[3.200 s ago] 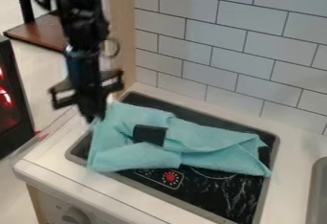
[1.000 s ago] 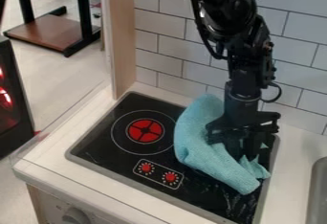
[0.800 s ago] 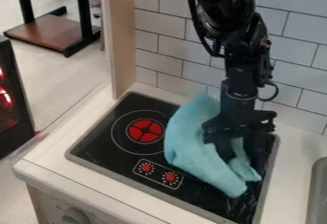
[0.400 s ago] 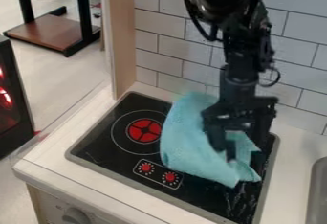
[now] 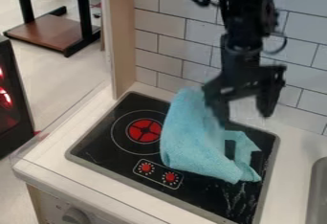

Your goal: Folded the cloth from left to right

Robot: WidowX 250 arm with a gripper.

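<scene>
There is one cloth point(image 5: 191, 141), light blue and bunched in folds, on the one stovetop point(image 5: 102, 151). Its long axis slants from eleven o'clock to five o'clock. Its broad upper end overlaps the back rim in view, and its lower end points to five, with black glass between it and the front rim. A narrower flap point(image 5: 245, 153) lies at the cloth's four o'clock side, a gap at its inner edge, its tips near the right rim.

One gripper point(image 5: 244, 115) hangs at one to two o'clock from the cloth, its two fingers spread wide with nothing between them; one overlaps the cloth in view, and whether they touch I cannot tell.

One red burner point(image 5: 145, 130) shows at nine to ten o'clock from the cloth, just beside it. Two red knobs point(image 5: 158, 172) sit at seven to eight.
</scene>
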